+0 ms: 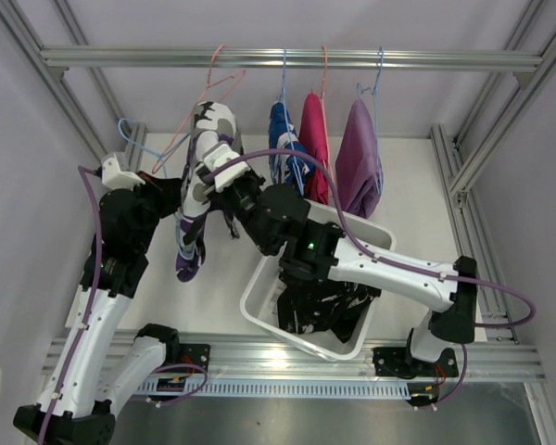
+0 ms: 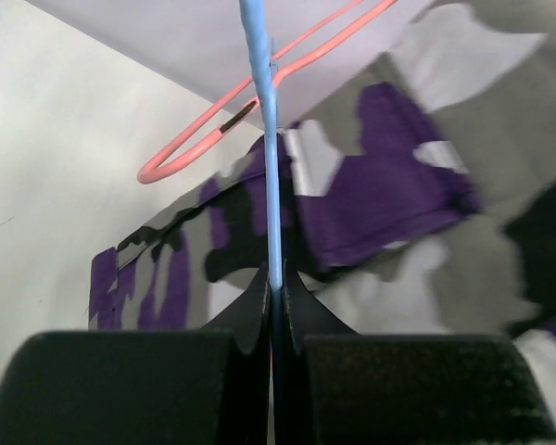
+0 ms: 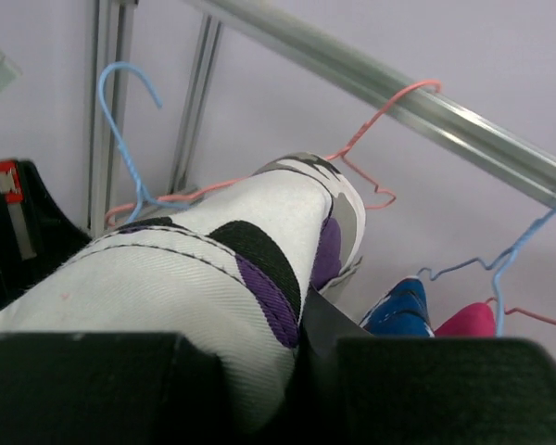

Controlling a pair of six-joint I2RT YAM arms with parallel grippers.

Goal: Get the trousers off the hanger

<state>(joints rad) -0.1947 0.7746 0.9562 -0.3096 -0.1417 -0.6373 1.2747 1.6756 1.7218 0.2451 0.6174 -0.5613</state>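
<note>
Beneath rail [image 1: 287,57], camouflage trousers [image 1: 190,243] clamped, blue hanger [image 2: 269,167] pinched

Table [image 1: 224,311]: white and flat, with aluminium framing along its left, right and near sides.
On the table: one white bin [image 1: 292,336], right of centre toward the near edge, set askew.
In the bin: black trousers [image 1: 326,315], crumpled.
Far rail [image 1: 167,58]: metal bar running left to right, overhead.
On the rail: left pink hanger [image 1: 210,82], middle blue hanger [image 1: 283,79], right pink hanger [image 1: 325,69], right blue hanger [image 1: 378,74].
</note>
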